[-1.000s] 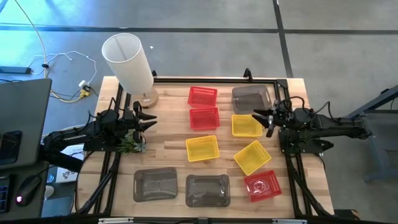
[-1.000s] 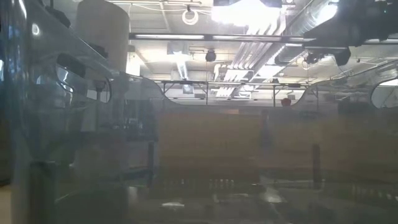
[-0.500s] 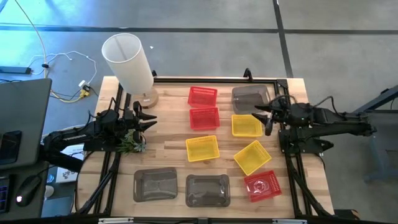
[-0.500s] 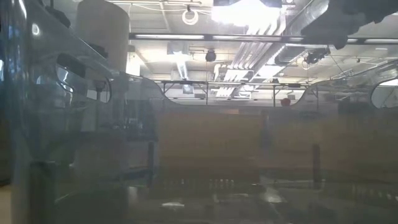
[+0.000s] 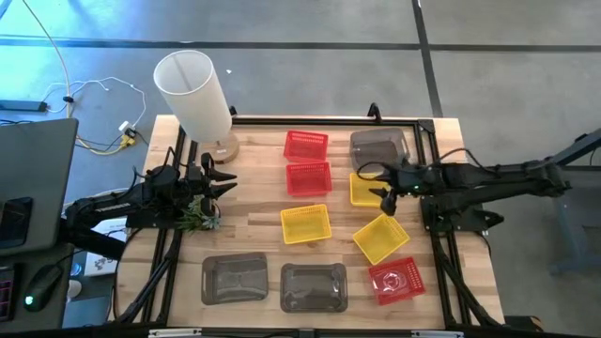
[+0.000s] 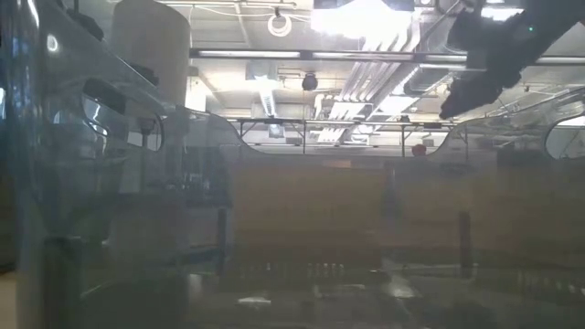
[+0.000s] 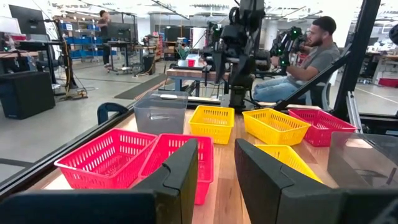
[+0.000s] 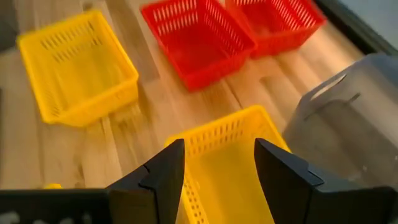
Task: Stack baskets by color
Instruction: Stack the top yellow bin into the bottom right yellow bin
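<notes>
Table (image 5: 258, 211): no legible writing anywhere. Lamp shade (image 5: 192, 94) upper left, base partly hidden. Low view hazed by grey basket wall, nothing readable. Nine baskets loose, unstacked, centre to right of high view. Bare wood at frame centre-left. Right gripper (image 5: 383, 188) spread wide, empty, over yellow basket (image 8: 227, 165), centre-right. Left gripper (image 5: 228, 181) parked left, part open, empty.

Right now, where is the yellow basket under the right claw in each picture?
High view: yellow plastic mesh basket right of centre, beside the red mesh basket.
Low view: not visible.
Left wrist view: centre.
Right wrist view: bottom centre, between the right claw's fingers.
Shared landmark: that red basket.
</notes>
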Motion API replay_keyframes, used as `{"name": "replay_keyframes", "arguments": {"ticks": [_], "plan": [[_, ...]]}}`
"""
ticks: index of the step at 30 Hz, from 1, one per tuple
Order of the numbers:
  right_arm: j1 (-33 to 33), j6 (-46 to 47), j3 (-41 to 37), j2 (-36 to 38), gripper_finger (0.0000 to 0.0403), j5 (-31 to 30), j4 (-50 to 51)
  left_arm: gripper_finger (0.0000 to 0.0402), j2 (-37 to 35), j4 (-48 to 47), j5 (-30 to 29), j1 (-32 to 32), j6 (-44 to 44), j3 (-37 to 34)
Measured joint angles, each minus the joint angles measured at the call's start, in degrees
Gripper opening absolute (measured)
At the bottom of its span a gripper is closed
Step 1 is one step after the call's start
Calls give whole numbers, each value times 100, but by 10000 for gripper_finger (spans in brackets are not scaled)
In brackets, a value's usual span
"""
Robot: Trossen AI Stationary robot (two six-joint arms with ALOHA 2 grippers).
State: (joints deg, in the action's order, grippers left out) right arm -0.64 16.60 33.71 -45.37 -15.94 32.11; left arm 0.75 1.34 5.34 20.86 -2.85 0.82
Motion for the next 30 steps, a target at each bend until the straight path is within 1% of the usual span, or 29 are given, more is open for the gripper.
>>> {"name": "replay_keyframes", "arguments": {"ticks": [8,12,16,21,30], "plan": [[0,411,0,-856,181,-4,444,94,0,-2,-150,0,2,0],[0,437,-2,-1245,181,9,532,94,0,-5,-152,-1,2,-1],[1,438,-2,-1542,181,183,536,94,1,-16,-152,0,2,0],[0,440,-2,-1741,181,308,531,94,-1,-26,-152,0,2,0],[0,449,-2,-1764,181,422,447,94,1,-26,-152,0,-2,0]]}}
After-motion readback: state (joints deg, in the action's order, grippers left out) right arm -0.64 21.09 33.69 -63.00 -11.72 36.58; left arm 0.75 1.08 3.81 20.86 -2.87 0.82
